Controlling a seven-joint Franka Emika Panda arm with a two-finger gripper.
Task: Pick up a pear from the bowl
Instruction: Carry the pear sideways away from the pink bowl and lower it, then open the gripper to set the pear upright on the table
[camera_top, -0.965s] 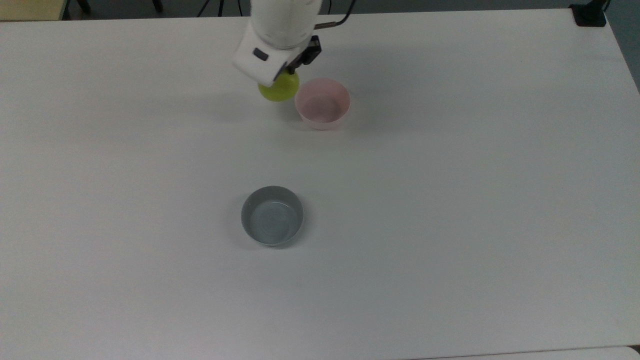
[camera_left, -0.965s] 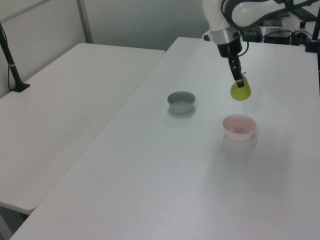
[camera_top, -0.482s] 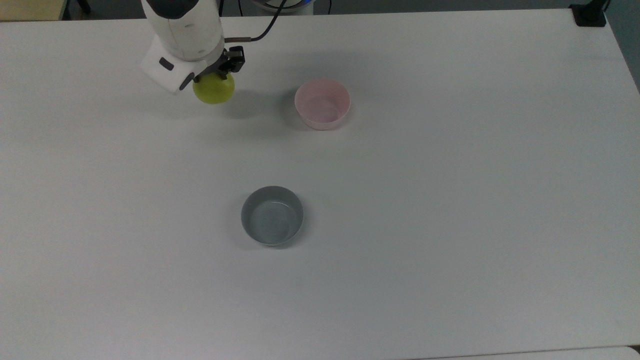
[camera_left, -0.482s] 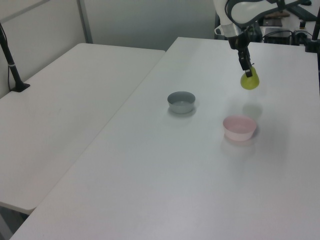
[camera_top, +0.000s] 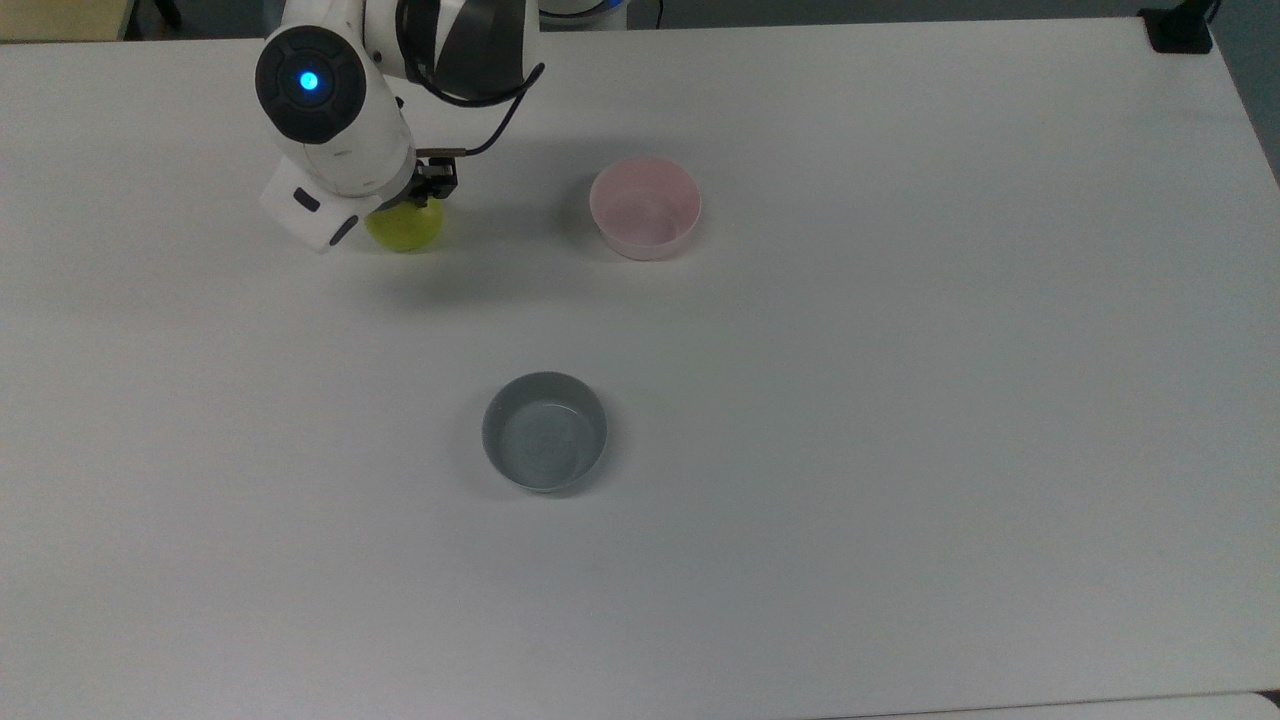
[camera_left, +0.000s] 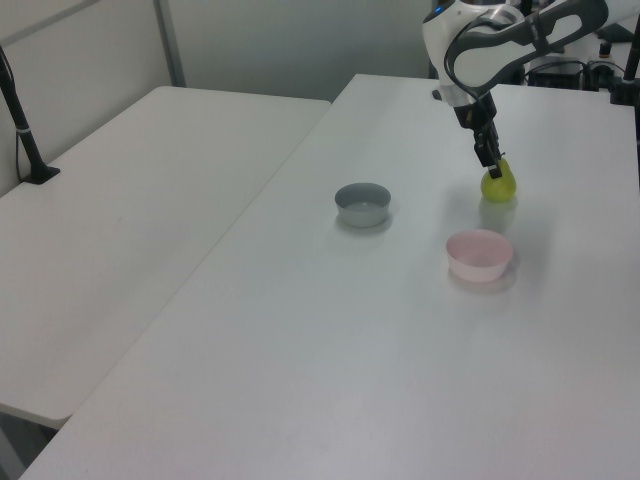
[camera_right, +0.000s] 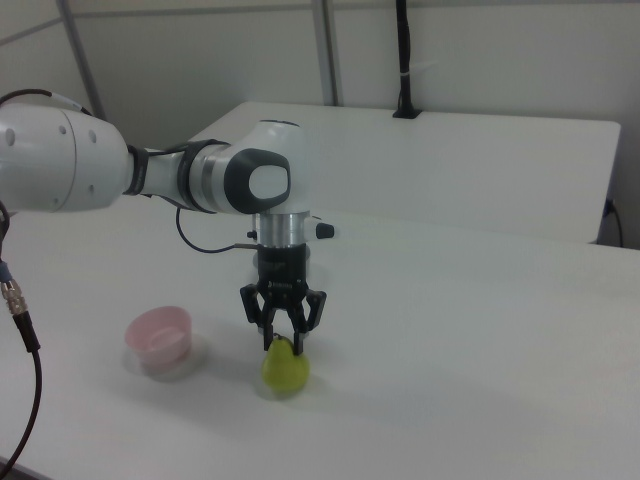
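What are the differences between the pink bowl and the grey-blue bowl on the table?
Colour: the pink bowl is pale pink, the grey-blue bowl is grey-blue. Place: in the top view the pink bowl sits nearer the top edge, to the right of the pear under the gripper; the grey-blue bowl stands alone near the middle of the table. Both are round, upright, empty and similar in size.

Gripper has carried the pear farther from the pink bowl, toward 9 o'clock in the top view, lowering it onto the table.
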